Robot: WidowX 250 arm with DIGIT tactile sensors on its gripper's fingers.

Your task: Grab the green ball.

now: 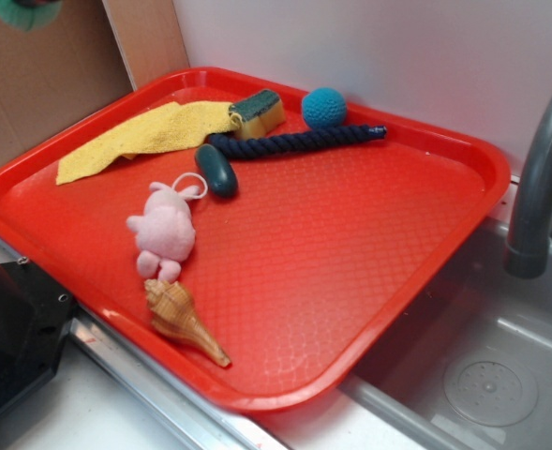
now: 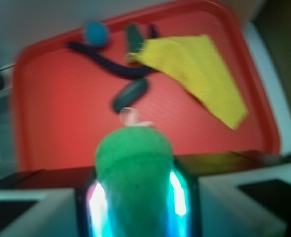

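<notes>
The claw (image 2: 135, 192) is clenched on the green ball (image 2: 134, 168), which fills the near middle of the wrist view, with a lit finger (image 2: 98, 197) against each side of it. In the exterior view the ball (image 1: 24, 11) shows only as a green edge at the top left corner, high above and off the tray (image 1: 369, 281).

Below on the red tray, along its far side, lie a yellow cloth (image 1: 144, 136), a sponge (image 1: 257, 112), a blue ball (image 1: 323, 107) and a dark rope (image 1: 299, 142). A dark green oval (image 1: 217, 170) sits just near the rope's left end. Nearer, a pink plush (image 1: 166, 230) touches a shell (image 1: 180, 317) at the tray's near left. A sink (image 1: 482, 366) and grey tap (image 1: 538, 178) are on the right.
</notes>
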